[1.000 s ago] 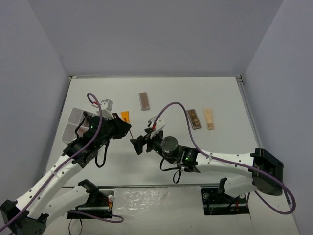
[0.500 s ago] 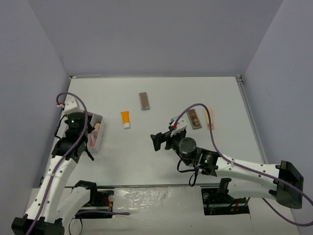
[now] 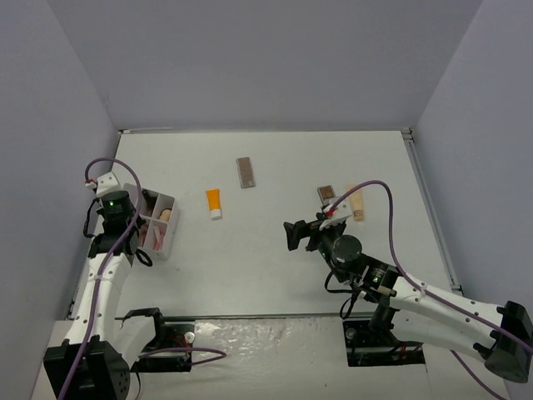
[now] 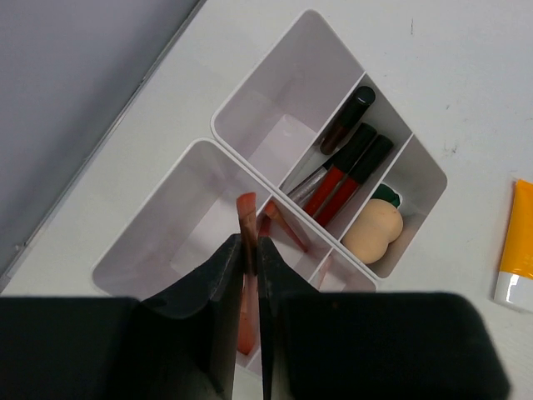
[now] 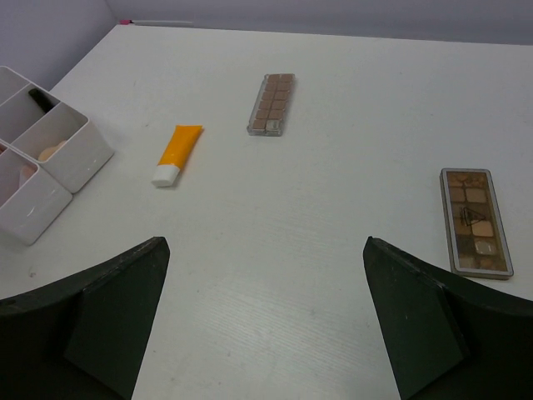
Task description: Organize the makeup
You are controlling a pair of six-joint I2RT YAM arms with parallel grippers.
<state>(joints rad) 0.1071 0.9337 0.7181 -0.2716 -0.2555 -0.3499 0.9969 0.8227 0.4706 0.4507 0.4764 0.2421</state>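
White tabletop (image 5: pixel 333 50) is carrying everything. We are watching left gripper (image 4: pixel 248 243) pinching a thin pink stick (image 4: pixel 246 215), jaws nearly closed, above the box (image 4: pixel 258 72) dividers. Releasing here, we are judging, risks it straddling compartments. Meanwhile right gripper (image 5: pixel 265 254) is hanging wide open and empty, with orange tube (image 5: pixel 177 154) and palettes (image 5: pixel 271 103) lying apart on the table.

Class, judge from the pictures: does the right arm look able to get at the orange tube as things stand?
Probably yes. The right arm's fingers are open and face the orange tube, with only bare table between them.
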